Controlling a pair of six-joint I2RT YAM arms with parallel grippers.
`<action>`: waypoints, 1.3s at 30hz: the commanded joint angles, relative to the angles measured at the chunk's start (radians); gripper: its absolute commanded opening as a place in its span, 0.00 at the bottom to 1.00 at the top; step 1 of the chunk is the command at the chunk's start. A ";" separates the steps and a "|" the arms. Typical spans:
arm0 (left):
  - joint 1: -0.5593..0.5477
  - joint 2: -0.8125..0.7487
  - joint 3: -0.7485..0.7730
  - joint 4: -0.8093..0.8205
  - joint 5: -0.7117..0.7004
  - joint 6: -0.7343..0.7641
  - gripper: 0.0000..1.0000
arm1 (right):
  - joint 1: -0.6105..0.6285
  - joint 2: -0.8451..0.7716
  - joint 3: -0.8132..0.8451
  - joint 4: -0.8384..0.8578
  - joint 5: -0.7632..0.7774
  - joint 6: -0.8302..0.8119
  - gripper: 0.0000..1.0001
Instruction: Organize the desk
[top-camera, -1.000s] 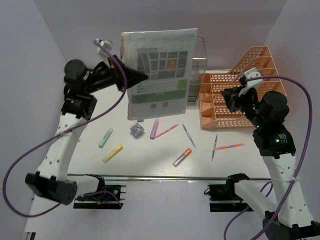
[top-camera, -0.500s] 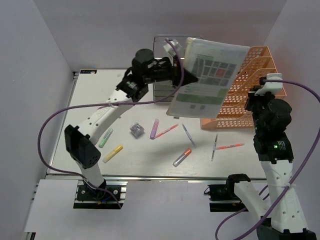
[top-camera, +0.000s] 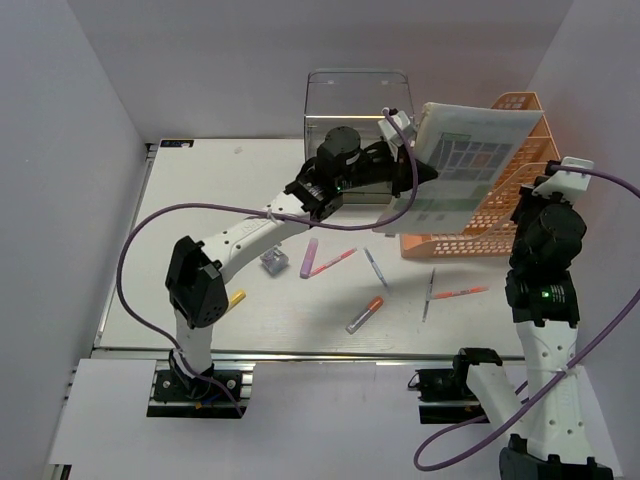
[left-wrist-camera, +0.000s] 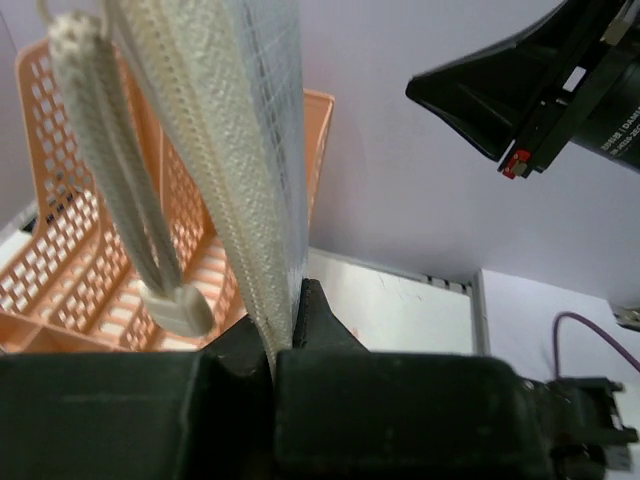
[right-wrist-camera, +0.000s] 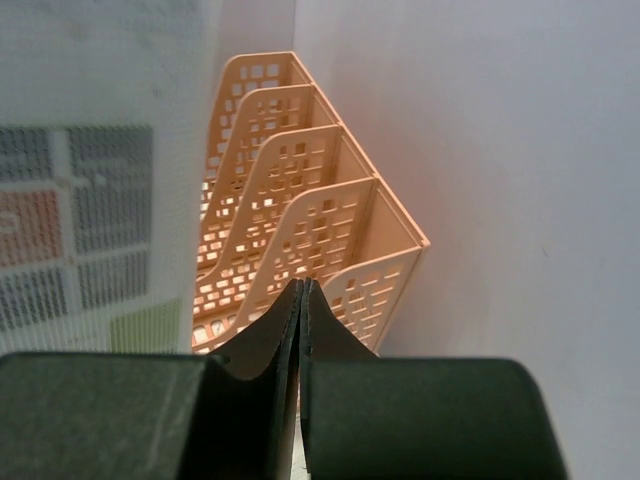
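Tabletop (top-camera: 200, 200) stretches white under both arms, its far left strip bare of loose items and its scatter gathered around the middle. At the far right corner stands the orange rack (top-camera: 455, 246), its slots stepping back one behind another, and just left of it the clear box (top-camera: 355, 95). My left arm reaches right across the surface, and the left end effector (left-wrist-camera: 290, 300) is clamped on the left edge of a mesh pouch (top-camera: 465, 165) with a printed sheet inside. I hold the pouch in the air, directly over and in front of the rack. The pouch tilts, its long axis running up and away from the fingers; in the left wrist view I see it edge-on with the slots behind it to the left. As I judge it, the coming move turns on that: the rack lies below and just beyond the pouch, so the edge must line up with a slot before I lower it. The right end effector (right-wrist-camera: 301, 290) is closed on nothing, hanging beside the rack's right side, near but idle. Pens and markers, among them a purple marker (top-camera: 309, 257), lie on the tabletop, well apart from both arms' fingers.
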 joint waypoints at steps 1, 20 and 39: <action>-0.003 -0.029 0.005 0.199 -0.034 0.030 0.00 | -0.030 0.005 0.033 0.045 0.002 0.024 0.00; -0.012 0.213 0.080 0.575 0.031 -0.065 0.00 | -0.019 0.013 0.141 -0.148 -0.559 0.054 0.00; -0.040 0.429 0.275 0.662 -0.044 -0.090 0.00 | -0.010 -0.169 -0.114 -0.075 -0.911 -0.077 0.00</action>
